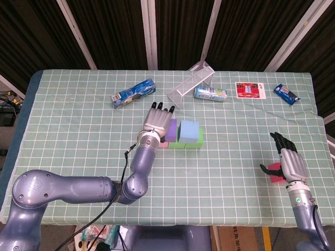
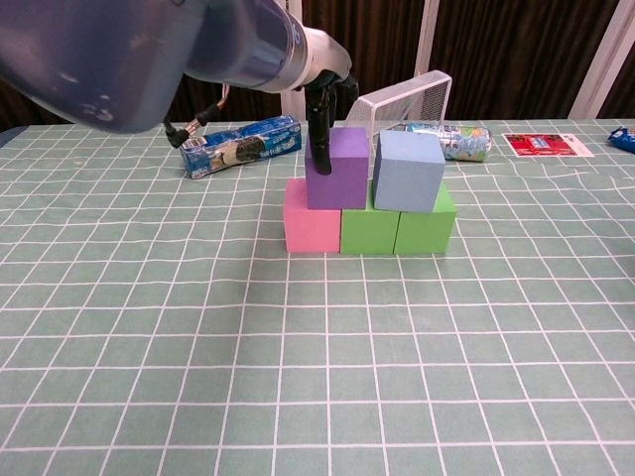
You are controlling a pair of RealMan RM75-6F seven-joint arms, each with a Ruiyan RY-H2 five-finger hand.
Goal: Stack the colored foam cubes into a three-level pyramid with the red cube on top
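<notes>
One red cube (image 1: 274,177) (partly hidden) under right robot hand (image 1: 287,161)

I see a pink cube (image 2: 313,228), two green cubes (image 2: 397,230), a purple cube (image 2: 337,169) and a light blue cube (image 2: 408,171) on the green, white-gridded tablecloth (image 2: 298,377), a red cube (image 1: 276,177) by my grey-and-black right hand (image 1: 289,163).

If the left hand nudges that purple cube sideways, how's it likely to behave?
The purple cube is foam, so probably light and slightly squashy. Flat faces mean it should slide, not roll. It straddles the pink cube and a green cube, so a sideways push from the left hand might tip it off.
</notes>
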